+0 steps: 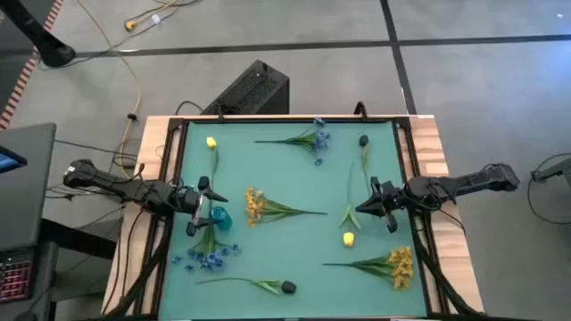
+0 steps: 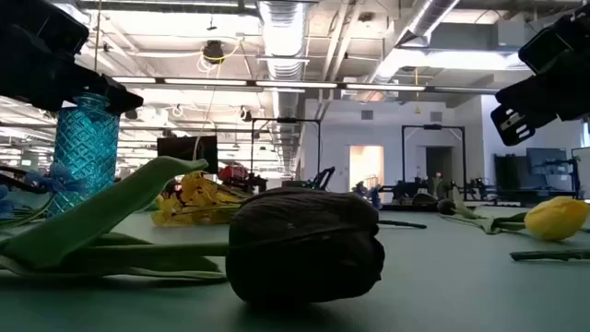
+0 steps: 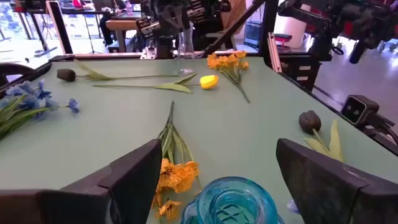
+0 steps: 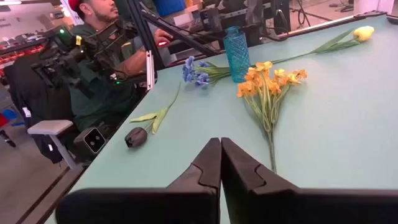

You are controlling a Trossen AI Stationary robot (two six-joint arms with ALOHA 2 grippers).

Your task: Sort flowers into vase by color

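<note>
**Sorting not begun: all sprigs loose on the mat**

The textured blue glass vase (image 1: 220,217) stands at nine o'clock on the teal mat (image 1: 294,174), seemingly empty. Blue (image 1: 207,257), yellow-orange (image 1: 257,206) and single-bud flowers lie scattered, unsorted. The left gripper (image 1: 198,207), fingers wide, brackets the vase. The right gripper (image 4: 221,163), fingers pressed together and empty, waits at three o'clock. Only the right wrist view shows a seated person (image 4: 99,62) beyond the table.

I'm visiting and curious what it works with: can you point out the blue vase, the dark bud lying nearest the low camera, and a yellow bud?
blue vase (image 4: 236,45): right wrist view, on its ribbed body.
dark bud (image 2: 304,244): low view, on its front.
yellow bud (image 1: 348,238): high view, on the blossom.
</note>
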